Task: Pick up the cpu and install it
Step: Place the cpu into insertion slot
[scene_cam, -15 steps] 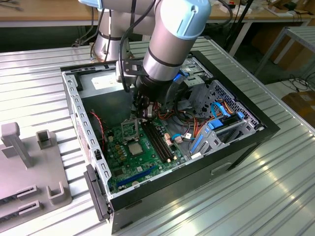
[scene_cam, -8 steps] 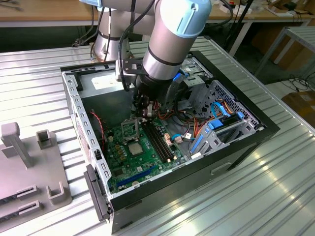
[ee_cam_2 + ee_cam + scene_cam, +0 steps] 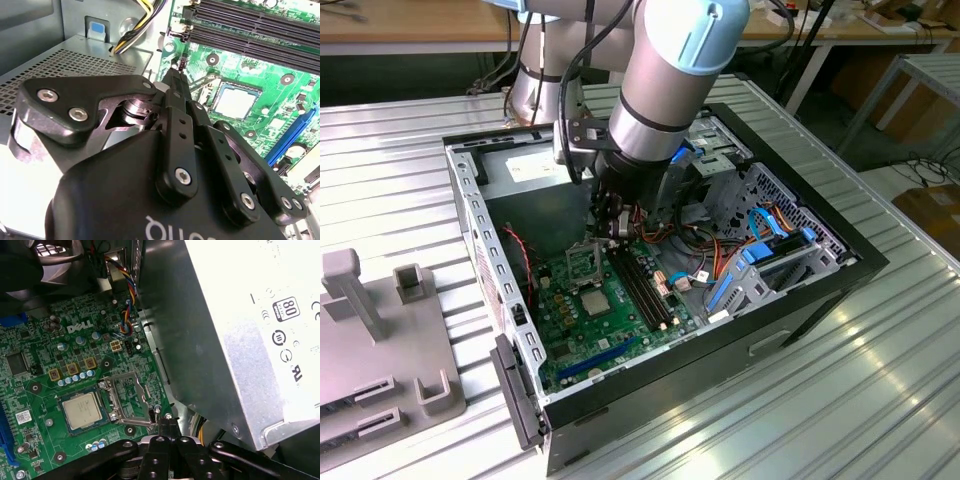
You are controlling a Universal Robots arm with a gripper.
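Gripper (image 3: pixel 174 75) body is closest to the lens in both wrist views; jaws are together, tips pinched to a point with nothing visible between them. Scanning the exterior view from its left: grey fixture (image 3: pixel 360 300) on the tabletop (image 3: pixel 880 400), then the open case (image 3: pixel 470 220), motherboard (image 3: pixel 560 322) on its floor, gripper (image 3: pixel 612 225) down inside over the board, memory slots (image 3: pixel 645 285), and the drive cage (image 3: pixel 770 255) with blue clips at that view's right. The cpu (image 3: pixel 597 297) is not in the jaws: it lies flat in its socket on the board, silver top up, looks square to the socket in the first wrist view (image 3: pixel 82 410). The socket frame (image 3: pixel 127 400) is hinged up just beside it, and the tips sit near that frame, apart from the chip. My read: placing is done and locking down is the step in hand. To do it well: confirm the chip sits flush on all four edges first, press only on the frame's metal and never on the chip top, and move slowly along the hinge arc. Power supply (image 3: pixel 225 340) wall is close beside the gripper, and a wire bundle (image 3: pixel 127 315) hangs near the socket, so keep the wrist clear of both.
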